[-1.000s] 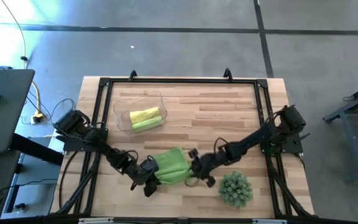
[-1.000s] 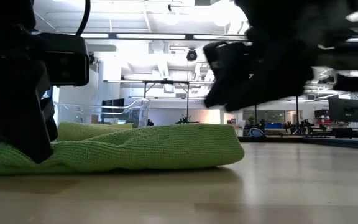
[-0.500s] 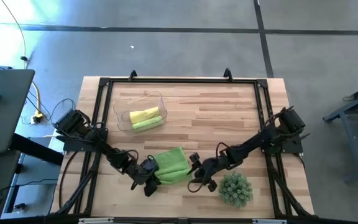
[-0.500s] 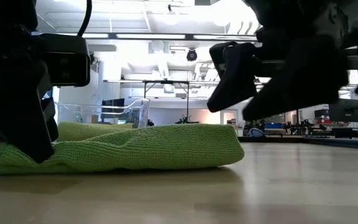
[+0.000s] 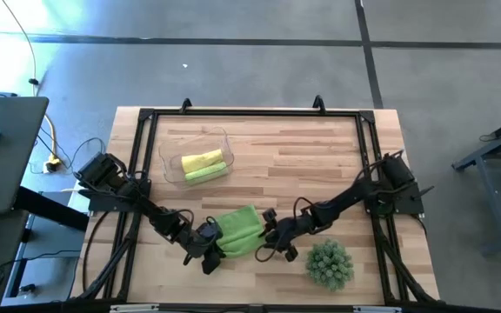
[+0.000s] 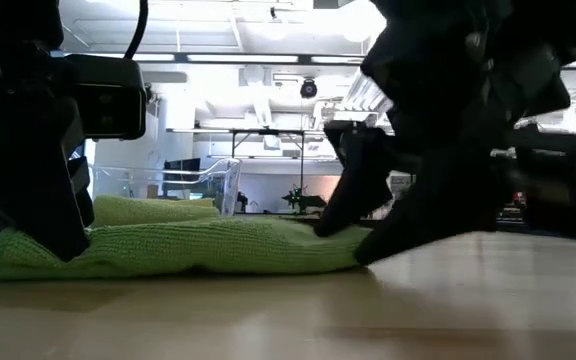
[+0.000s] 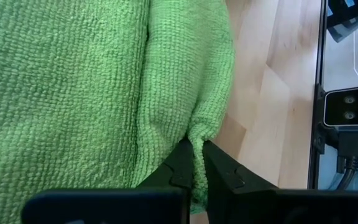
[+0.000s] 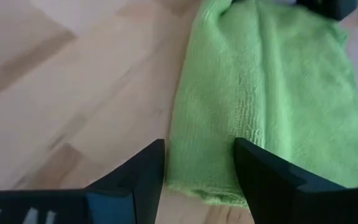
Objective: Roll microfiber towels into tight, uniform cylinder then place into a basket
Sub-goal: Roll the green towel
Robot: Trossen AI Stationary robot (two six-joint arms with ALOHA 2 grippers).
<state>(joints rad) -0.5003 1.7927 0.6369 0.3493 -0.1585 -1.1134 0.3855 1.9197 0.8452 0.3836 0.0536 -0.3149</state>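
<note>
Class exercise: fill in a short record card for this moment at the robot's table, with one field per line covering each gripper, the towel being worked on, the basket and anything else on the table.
left gripper: shut on one edge of the lime green towel
right gripper: open, fingers straddling the towel's opposite end
lime green towel: loosely folded, lying on the table
basket: clear, holds a rolled yellow towel and a rolled green towel
other: spiky green plant near the right arm
</note>
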